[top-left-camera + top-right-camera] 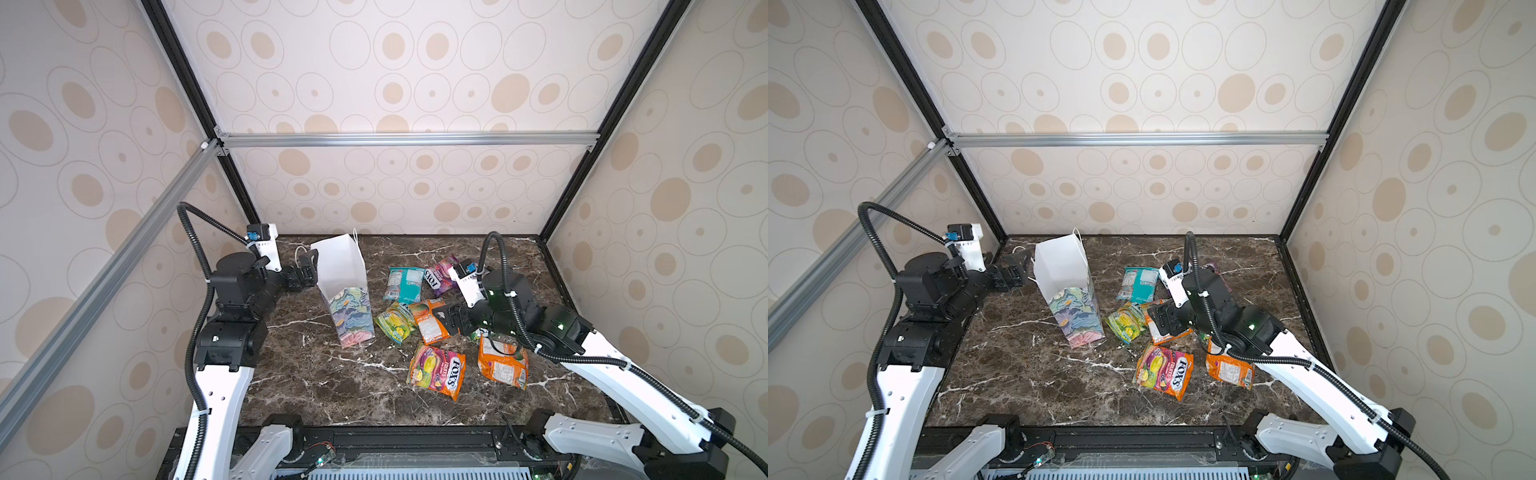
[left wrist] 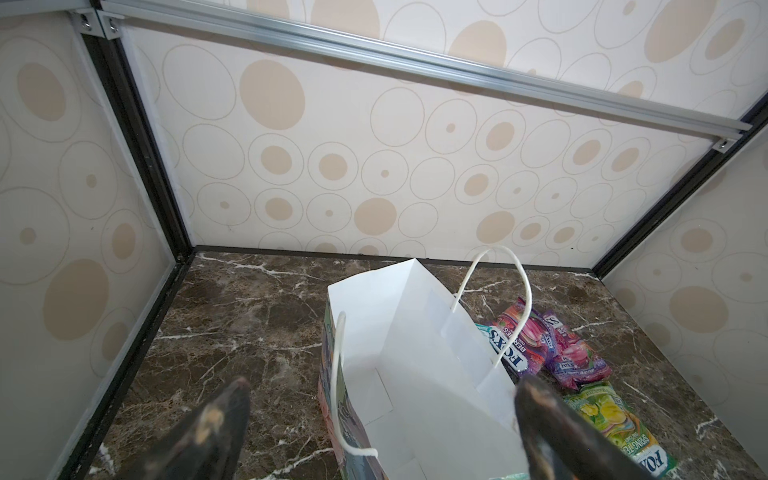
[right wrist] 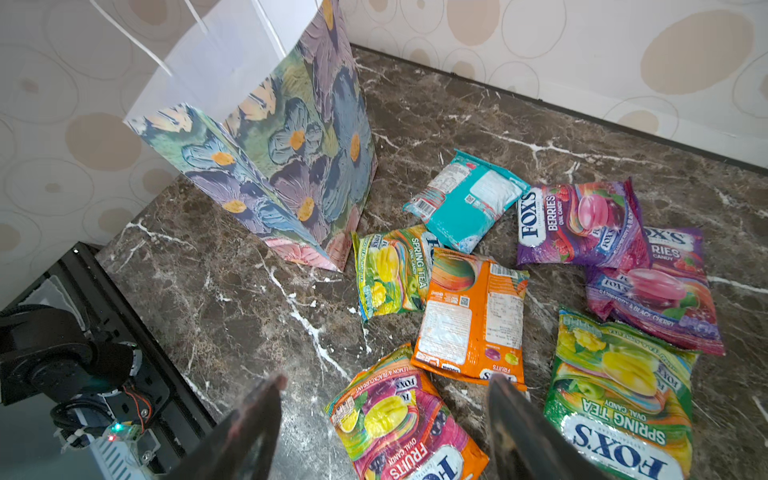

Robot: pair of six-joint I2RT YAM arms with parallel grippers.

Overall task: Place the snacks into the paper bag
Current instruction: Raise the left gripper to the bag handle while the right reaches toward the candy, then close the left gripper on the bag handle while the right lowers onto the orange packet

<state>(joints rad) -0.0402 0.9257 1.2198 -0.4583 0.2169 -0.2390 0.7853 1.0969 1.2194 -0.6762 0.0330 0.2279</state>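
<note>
The paper bag (image 1: 347, 299) (image 1: 1069, 297) stands upright and open at the back left of the marble table. My left gripper (image 1: 306, 272) (image 2: 382, 399) is open at the bag's left rim, and the bag's white inside (image 2: 415, 374) shows between its fingers. Several snacks lie to the right of the bag: teal (image 1: 403, 283), purple (image 1: 438, 274), green-yellow (image 1: 395, 322), a face-down orange one (image 1: 430, 328), a FOX'S fruits packet (image 1: 438, 372) and another orange one (image 1: 503, 365). My right gripper (image 1: 451, 320) (image 3: 386, 386) hovers open over them, holding nothing.
Patterned walls close in the table (image 1: 311, 382) on three sides. A black rail (image 1: 374, 436) runs along the front edge. A cord handle (image 2: 498, 291) stands up from the bag's far rim. A second green-yellow packet (image 3: 619, 395) lies partly under my right arm.
</note>
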